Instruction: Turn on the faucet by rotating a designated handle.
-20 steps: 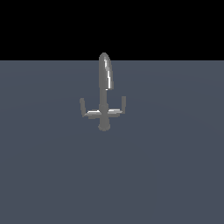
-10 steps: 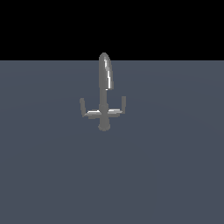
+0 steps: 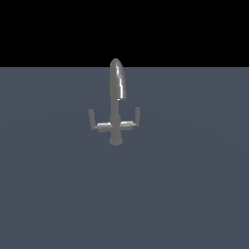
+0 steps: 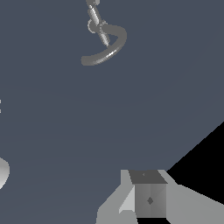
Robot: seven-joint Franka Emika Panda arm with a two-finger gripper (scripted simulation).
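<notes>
The faucet (image 3: 115, 113) is a small glossy grey tap standing upright on the flat grey surface in the exterior view. Its tall curved spout (image 3: 118, 80) rises from a round base. Two thin side arms stick out, one handle (image 3: 91, 119) on the exterior view's left and one handle (image 3: 137, 116) on the right, both with upturned tips. The wrist view looks down on the faucet (image 4: 107, 46) from far away. Only a grey part of my gripper (image 4: 148, 197) shows there, well apart from the faucet. The exterior view does not show the arm.
The flat grey surface (image 3: 185, 185) spreads around the faucet and ends at a straight edge against black. A pale rounded shape (image 4: 2, 173) sits at the edge of the wrist view.
</notes>
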